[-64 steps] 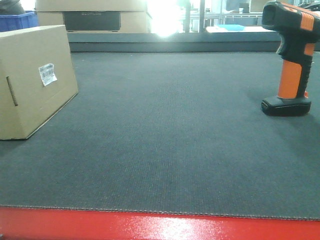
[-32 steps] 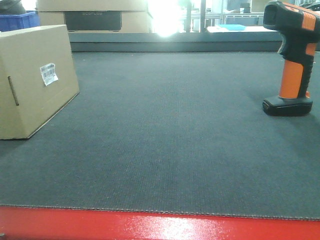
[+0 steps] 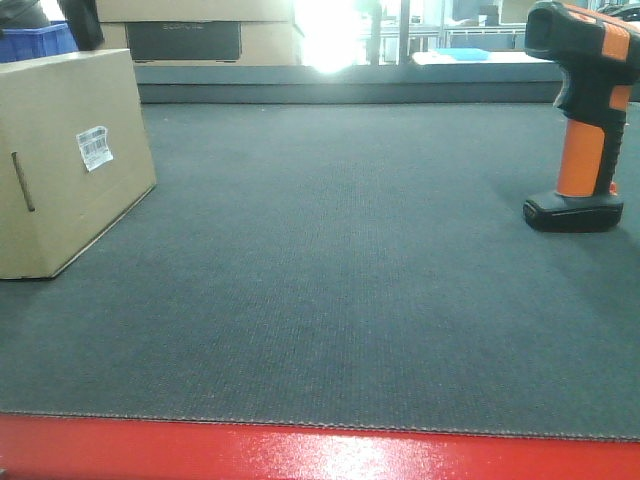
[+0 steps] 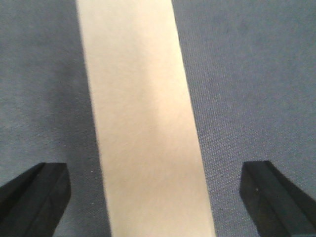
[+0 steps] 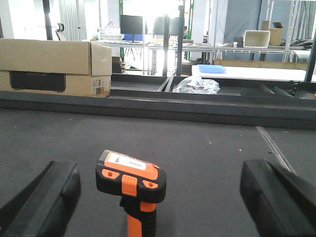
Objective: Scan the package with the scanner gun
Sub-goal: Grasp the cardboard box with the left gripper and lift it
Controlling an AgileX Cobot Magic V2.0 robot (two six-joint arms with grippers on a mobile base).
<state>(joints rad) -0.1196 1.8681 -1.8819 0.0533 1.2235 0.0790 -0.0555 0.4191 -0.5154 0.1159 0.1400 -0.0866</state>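
Observation:
The package [image 3: 60, 160] is a tan cardboard box at the left of the dark mat, with a white barcode label [image 3: 94, 147] and a narrow slot facing me. In the left wrist view its tan top [image 4: 143, 113] runs between the wide-apart fingers of my left gripper [image 4: 155, 197], which is open above it and touches nothing. One dark finger [image 3: 80, 25] shows over the box's top edge. The scanner gun [image 3: 585, 120] stands upright on its black base at the right. My right gripper [image 5: 160, 202] is open, and the scanner gun [image 5: 131, 182] stands ahead of its fingers, untouched.
Larger tan boxes with a dark panel [image 3: 185, 35] sit behind a raised rail [image 3: 350, 85] at the back. A blue bin [image 3: 35, 40] is at back left. A red edge [image 3: 320, 455] borders the mat in front. A plastic bag [image 5: 197, 84] lies beyond the rail.
A dark finger of my left gripper has come into view above the package's top edge. The package and scanner gun stay where they were.

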